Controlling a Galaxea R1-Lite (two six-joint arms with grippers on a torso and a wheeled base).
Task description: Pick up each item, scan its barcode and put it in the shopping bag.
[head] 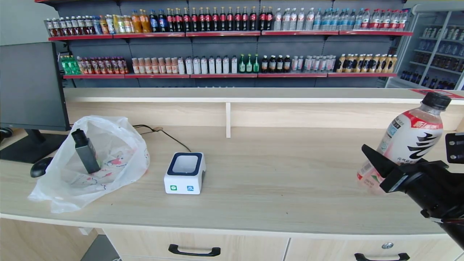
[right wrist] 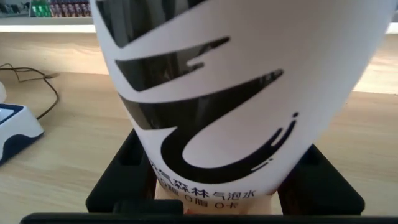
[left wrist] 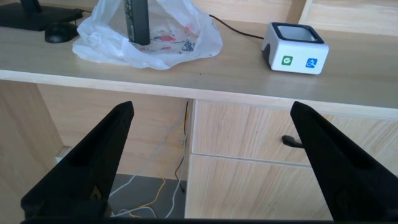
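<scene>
Clamping the drink bottle low on its body, the right gripper is holding it tilted at the right end of the counter. The left gripper is hanging with its fingers spread wide, below the counter's near edge. The barcode scanner is sitting well to the left, and the shopping bag is lying just beyond it with a dark bottle inside. The scan is probably calling for a steady carry leftward, turning the label's barcode toward the scanner window.
</scene>
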